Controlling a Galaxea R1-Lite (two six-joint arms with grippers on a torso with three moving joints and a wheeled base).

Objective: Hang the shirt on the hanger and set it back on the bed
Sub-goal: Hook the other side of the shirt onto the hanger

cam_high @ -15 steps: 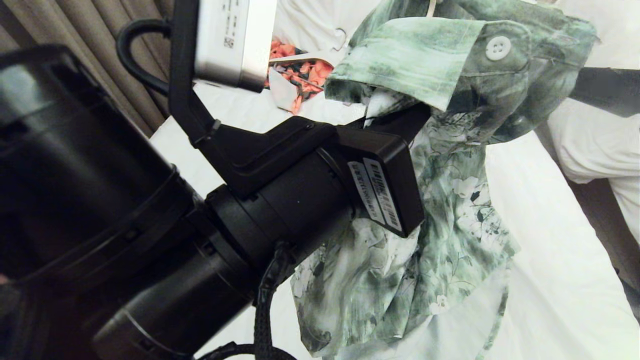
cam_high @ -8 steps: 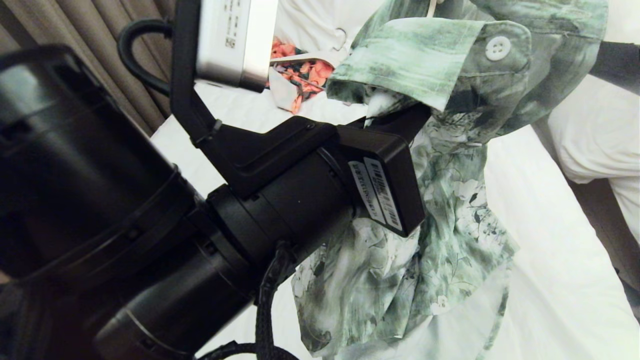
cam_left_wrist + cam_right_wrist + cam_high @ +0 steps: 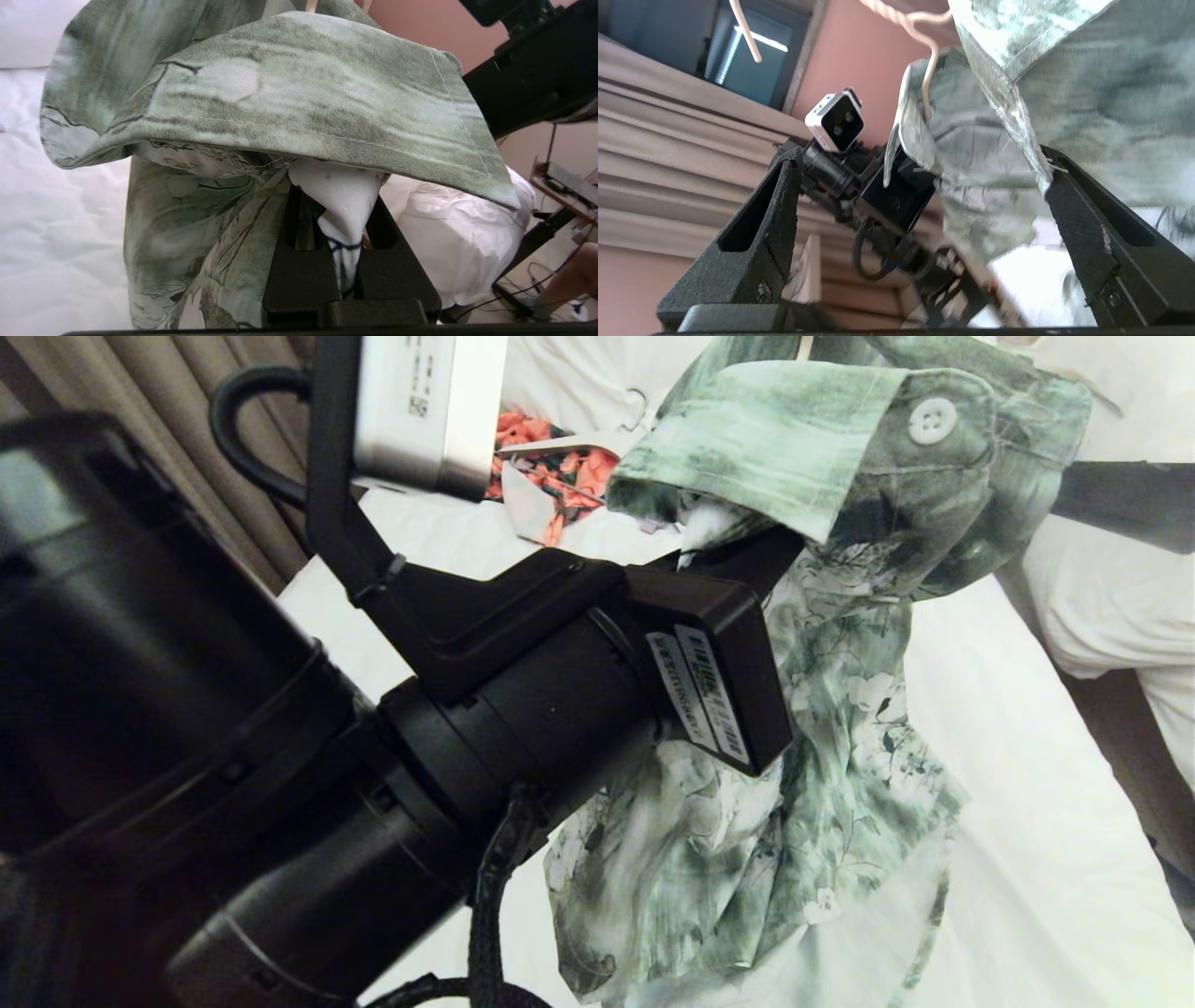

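The left gripper (image 3: 343,219) was clamped on a fold of the green floral shirt (image 3: 840,728), holding it up above the white-sheeted bed (image 3: 1027,803). The cream wire hanger (image 3: 924,51) poked out at the collar. The right gripper (image 3: 920,219) stood with its fingers wide apart beside the cloth, gripping nothing. An orange-red garment (image 3: 569,476) lay farther up the bed.

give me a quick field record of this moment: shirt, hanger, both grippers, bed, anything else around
shirt: green print, lifted, hanging down above the bed
hanger: thin cream wire, neck running in under the collar
left gripper: shut on shirt fabric below the collar
right gripper: open, fingers wide either side of the shirt, not gripping
bed: white sheet, below the shirt
other: orange-red garment on the bed behind; curtains at left
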